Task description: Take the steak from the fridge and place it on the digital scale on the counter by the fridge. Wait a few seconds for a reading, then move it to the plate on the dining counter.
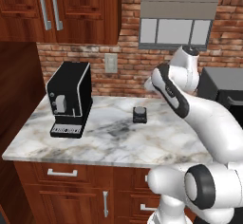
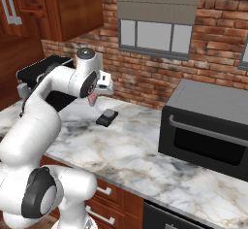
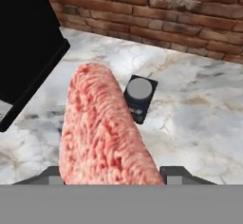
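A home kitchen: a marble counter (image 1: 109, 137) over red-brown drawers, backed by a brick wall (image 1: 128, 61). On the counter stand a coffee machine (image 1: 70, 98) and a microwave (image 2: 208, 126); wooden cabinets (image 1: 61, 9) hang above it.

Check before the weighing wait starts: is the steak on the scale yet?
No. The steak hangs in the gripper above the counter; the scale is bare.
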